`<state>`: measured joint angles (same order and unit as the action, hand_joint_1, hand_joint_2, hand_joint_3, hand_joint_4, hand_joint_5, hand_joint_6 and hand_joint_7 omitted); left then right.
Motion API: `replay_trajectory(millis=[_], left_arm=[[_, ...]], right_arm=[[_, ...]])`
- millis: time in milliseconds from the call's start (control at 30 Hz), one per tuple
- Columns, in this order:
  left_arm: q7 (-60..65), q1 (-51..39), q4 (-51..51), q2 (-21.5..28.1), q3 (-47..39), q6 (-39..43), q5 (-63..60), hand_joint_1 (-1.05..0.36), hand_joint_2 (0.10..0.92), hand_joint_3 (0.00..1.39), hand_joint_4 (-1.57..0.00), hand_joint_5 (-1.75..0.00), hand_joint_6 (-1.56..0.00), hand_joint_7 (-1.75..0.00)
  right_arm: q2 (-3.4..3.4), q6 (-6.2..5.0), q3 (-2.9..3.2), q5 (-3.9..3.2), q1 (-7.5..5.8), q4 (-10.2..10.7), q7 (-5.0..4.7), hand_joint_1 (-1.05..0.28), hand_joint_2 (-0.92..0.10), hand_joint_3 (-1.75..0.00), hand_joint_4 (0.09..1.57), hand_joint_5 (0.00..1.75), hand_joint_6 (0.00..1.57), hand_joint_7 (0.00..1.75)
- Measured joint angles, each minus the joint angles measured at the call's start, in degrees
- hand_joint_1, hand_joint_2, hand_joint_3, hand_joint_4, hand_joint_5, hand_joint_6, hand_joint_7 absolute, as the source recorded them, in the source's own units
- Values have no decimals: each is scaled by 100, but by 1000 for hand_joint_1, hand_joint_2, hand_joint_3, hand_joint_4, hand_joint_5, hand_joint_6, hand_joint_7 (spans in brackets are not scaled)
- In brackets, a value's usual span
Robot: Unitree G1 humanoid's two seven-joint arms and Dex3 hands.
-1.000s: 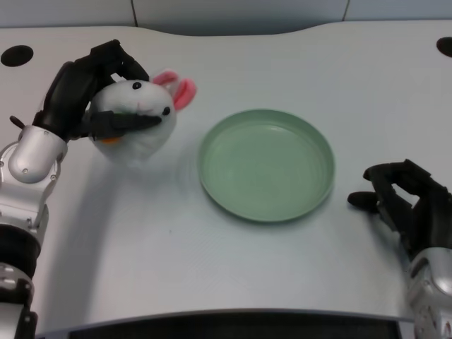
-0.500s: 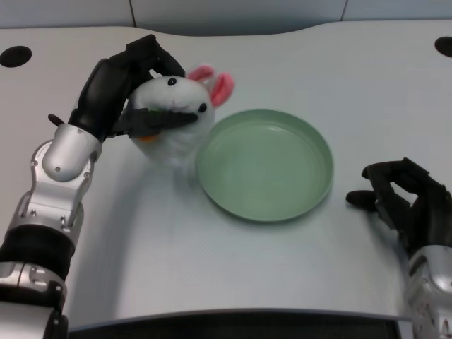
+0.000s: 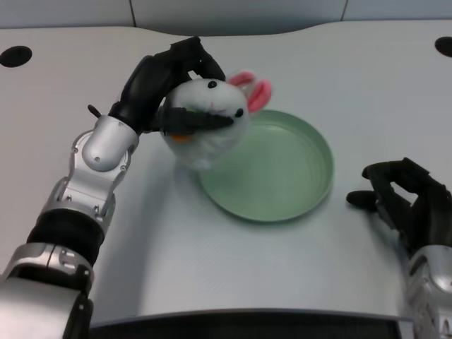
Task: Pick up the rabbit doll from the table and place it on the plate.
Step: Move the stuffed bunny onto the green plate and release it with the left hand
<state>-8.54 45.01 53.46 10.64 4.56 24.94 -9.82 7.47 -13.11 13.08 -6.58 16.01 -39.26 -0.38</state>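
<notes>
My left hand point(image 3: 164, 90) grips a white rabbit doll point(image 3: 210, 121) with pink ears and an orange patch. The black fingers wrap over its top and across its front. The doll is held above the table, overlapping the left rim of the green plate point(image 3: 282, 176), which lies at the table's middle. The inside of the plate is bare.
My right hand point(image 3: 406, 201) rests on the table to the right of the plate. Two dark round holes point(image 3: 15, 55) sit at the far corners of the white table. The table's front edge runs along the bottom of the view.
My left hand has carried the rabbit doll to the right, from left of the plate to over the plate's left rim. The plate and the right hand have stayed put.
</notes>
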Motion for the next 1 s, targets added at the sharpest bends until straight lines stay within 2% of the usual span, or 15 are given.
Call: replay_trajectory(millis=[167, 400, 600, 1000], left_arm=[[345, 189, 363, -59, 276, 146, -407, -84, 796, 172, -957, -1746, -770, -1746], [965, 620, 1008, -67, 836, 174, -1188, -55, 769, 222, -924, -1746, -726, -1746], [1234, 942, 1339, -150, 1153, 99, -1571, -62, 755, 264, -926, -1746, -703, -1746], [1256, 1175, 1494, -260, 1427, -2, -1802, -69, 743, 299, -870, -1746, -643, -1746]], right_arm=[[-13, -97, -1, -1, -2, -12, 33, -776, -921, -138, 862, 874, 822, 1189], [-18, -107, -13, 0, -33, 0, 44, -767, -921, -145, 868, 889, 834, 1185], [-55, -107, -17, -11, -73, 35, 43, -753, -921, -140, 857, 886, 826, 1176], [-91, -104, -22, -39, -117, 134, 74, -759, -921, -129, 859, 885, 841, 1162]])
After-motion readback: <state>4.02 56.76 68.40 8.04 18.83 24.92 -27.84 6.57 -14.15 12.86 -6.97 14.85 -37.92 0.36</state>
